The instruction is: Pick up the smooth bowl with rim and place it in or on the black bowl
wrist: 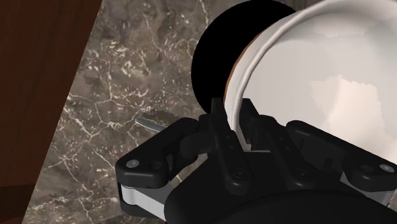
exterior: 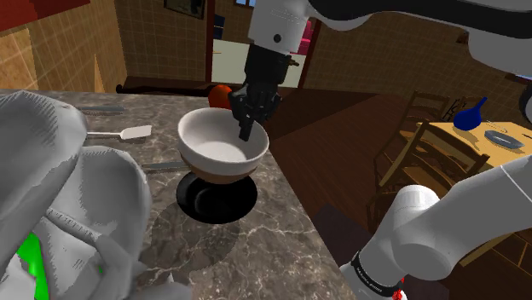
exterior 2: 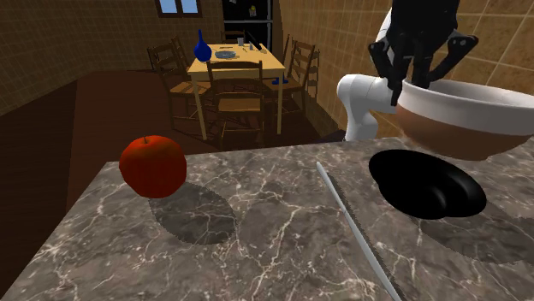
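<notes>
Above the marble worktop (exterior: 273, 243), the end effector (exterior: 247, 128) points downward with its fingers closed on the rim of the smooth bowl (exterior: 217, 141), one finger inside the wall and one outside. The wrist view confirms this grip: the rim passes between the two black fingers (wrist: 219, 130). The smooth bowl is white inside, with a brown underside, and sits roughly level in the grip. It is raised off the worktop and positioned over the black bowl (exterior: 213, 203), which rests on the worktop near the edge. In the second exterior view the smooth bowl overlaps the far side of the black bowl; contact between the two cannot be determined.

A red apple (exterior 2: 153, 165) stands on the worktop, well apart from both bowls. A knife (exterior 2: 355, 231) lies flat between the apple and the black bowl. A pale spatula (exterior: 128, 133) lies on the worktop toward the shoulder view's left. Beyond the worktop stands a wooden dining table (exterior 2: 248, 61) with chairs, carrying a blue vase (exterior 2: 201, 47).
</notes>
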`<state>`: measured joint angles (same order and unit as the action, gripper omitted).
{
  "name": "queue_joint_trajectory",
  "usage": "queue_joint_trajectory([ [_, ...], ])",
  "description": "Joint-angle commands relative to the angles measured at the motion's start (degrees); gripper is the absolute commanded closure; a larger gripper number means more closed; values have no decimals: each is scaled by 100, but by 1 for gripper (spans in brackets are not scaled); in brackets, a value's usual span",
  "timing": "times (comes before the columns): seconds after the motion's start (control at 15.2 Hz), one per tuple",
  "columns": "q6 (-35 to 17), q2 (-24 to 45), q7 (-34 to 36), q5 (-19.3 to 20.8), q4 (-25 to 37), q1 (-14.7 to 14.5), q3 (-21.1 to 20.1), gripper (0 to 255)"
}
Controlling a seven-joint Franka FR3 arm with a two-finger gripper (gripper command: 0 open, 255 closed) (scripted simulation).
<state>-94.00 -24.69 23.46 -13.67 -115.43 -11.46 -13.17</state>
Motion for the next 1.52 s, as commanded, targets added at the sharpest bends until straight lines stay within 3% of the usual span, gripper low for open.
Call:
queue_joint_trajectory([
  [0.0, -156, -43, -23, -16, -194, -7, -11, 255],
  [0.66, -901, -130, -141, -88, -1032, -35, -72, 255],
  [1.19, -919, -130, -143, -90, -1051, -36, -73, 255],
  [1.25, -918, -131, -143, -90, -1051, -36, -73, 0],
  [1.45, -918, -130, -144, -90, -1050, -36, -73, 0],
])
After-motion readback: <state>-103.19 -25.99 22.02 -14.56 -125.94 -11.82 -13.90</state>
